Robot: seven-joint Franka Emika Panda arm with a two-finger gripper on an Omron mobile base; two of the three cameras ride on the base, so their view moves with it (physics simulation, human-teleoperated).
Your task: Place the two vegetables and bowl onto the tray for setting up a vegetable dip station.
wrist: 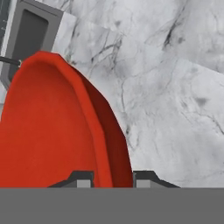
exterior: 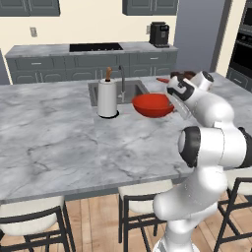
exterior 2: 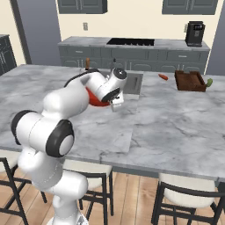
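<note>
With its two dark fingertips pinched on either side of the rim, the tool [wrist: 113, 178] gripped the shallow, glossy red round bowl [wrist: 48, 131] by its edge, jaws clearly apart with the thin wall between them. In the left base view the bowl [exterior: 152, 105] appeared raised off the grey marbled surface [exterior: 59, 138], hanging near the sink [exterior: 129, 90] and beside the white paper-towel roll [exterior: 107, 98]. Further out, the rectangular dark brown wooden tray [exterior 2: 190, 81] sat well apart on the far side of the surface, with nothing visible in it. The slim orange-red carrot [exterior 2: 163, 77] lay on the surface near the tray's one side, and the small green cucumber [exterior 2: 209, 81] lay just beside its other end. Judging from this, nothing had reached the tray yet: the bowl was being carried, and both vegetables remained to be placed.
</note>
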